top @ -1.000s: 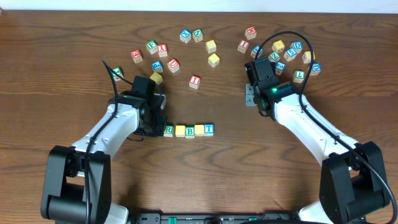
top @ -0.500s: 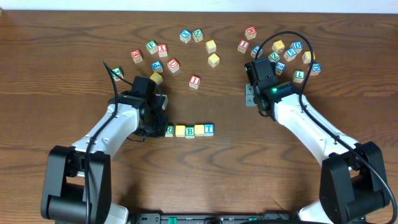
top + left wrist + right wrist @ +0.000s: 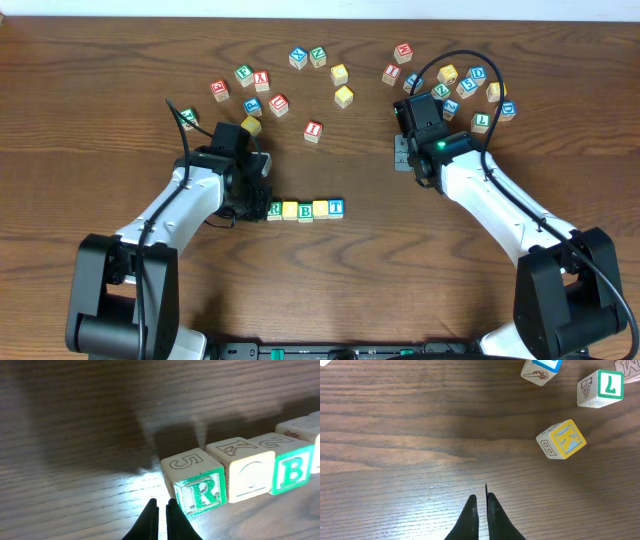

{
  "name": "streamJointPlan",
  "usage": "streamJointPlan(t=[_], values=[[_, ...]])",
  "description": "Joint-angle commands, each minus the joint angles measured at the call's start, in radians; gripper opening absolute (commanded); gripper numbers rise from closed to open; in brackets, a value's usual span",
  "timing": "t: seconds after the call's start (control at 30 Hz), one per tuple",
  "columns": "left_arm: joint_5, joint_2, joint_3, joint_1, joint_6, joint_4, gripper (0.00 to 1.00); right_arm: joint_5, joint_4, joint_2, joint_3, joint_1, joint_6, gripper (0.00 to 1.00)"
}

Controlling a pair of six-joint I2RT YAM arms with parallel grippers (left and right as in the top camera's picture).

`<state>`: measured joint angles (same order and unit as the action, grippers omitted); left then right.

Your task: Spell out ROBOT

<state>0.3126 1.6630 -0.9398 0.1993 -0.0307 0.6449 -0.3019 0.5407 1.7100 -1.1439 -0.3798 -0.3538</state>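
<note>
Five cubes stand in a row near the table's middle: green R (image 3: 272, 210), a yellow-faced cube (image 3: 290, 210), green B (image 3: 305, 212), a second yellow-faced cube (image 3: 321, 208) and blue T (image 3: 336, 207). My left gripper (image 3: 261, 208) is shut and empty, low on the table at the R cube's left side. In the left wrist view its tips (image 3: 160, 505) sit right beside the R cube (image 3: 200, 491), followed by the O-faced cube (image 3: 247, 477) and the B (image 3: 290, 471). My right gripper (image 3: 403, 156) is shut and empty over bare wood (image 3: 481, 497).
Loose cubes lie across the back: a red I (image 3: 314, 129), yellow cubes (image 3: 344, 96), a group at the back left (image 3: 250, 78) and a cluster at the back right (image 3: 470, 85). The right wrist view shows a yellow K cube (image 3: 561, 439) and a green L cube (image 3: 601, 387).
My left gripper has edged slightly right against the R cube, which shifted a little toward the yellow cube. The right arm has not moved.
</note>
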Motion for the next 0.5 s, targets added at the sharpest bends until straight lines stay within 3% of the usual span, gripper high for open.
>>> streamJointPlan(t=[0.0,0.47], values=[[0.028,0.003,0.004,-0.001,-0.013,-0.004,0.08,0.002,0.001,-0.023,-0.018,0.007,0.011,0.03],[0.055,0.003,0.004,-0.001,-0.028,-0.008,0.08,0.002,0.0,-0.023,-0.018,0.007,0.011,0.02]])
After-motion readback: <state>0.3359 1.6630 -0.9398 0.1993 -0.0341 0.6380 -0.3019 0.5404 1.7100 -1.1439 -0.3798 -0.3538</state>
